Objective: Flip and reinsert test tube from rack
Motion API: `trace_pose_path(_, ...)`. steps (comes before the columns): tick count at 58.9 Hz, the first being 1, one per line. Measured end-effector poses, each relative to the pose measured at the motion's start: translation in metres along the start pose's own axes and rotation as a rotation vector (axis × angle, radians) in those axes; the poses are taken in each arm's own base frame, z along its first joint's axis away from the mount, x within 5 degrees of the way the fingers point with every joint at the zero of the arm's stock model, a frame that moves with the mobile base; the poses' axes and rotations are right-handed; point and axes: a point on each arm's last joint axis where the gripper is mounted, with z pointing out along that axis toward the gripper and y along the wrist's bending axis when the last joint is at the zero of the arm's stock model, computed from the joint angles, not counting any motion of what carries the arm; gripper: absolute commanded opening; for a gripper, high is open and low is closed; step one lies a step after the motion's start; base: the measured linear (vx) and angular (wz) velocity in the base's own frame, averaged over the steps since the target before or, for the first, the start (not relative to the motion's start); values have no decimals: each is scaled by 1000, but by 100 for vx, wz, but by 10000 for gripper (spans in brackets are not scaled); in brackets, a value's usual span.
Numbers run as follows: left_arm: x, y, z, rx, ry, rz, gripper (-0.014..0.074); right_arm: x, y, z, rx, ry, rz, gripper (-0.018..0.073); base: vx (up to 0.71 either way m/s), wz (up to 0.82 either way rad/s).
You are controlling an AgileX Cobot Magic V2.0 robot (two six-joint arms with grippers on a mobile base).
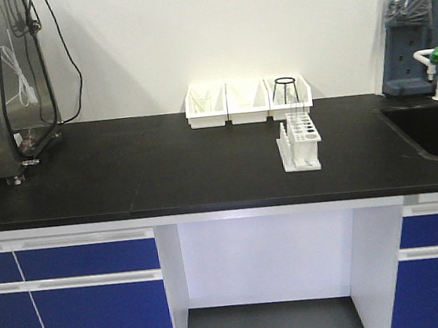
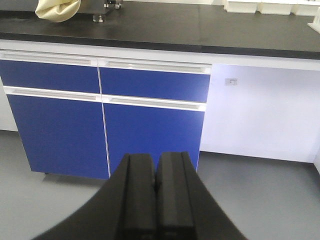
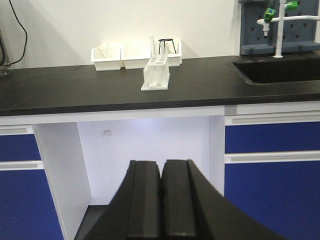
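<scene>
Black counter (image 1: pixel 125 175): rack (image 1: pixel 299 144) just in front of bins.

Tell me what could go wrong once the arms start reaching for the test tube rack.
The left gripper and right gripper sit shut, low in front of the counter, so moving in could clip its edge. The rack stands just in front of the bins; an overshoot might knock them. The tube is clear and faint, so a grasp could miss.
</scene>
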Motion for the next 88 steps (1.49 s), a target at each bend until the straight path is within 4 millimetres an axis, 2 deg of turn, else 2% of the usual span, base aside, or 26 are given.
trace_pose_path(88, 0, 0, 0, 0, 0, 0, -6, 0, 0, 0, 0, 0, 0, -8, 40, -5)
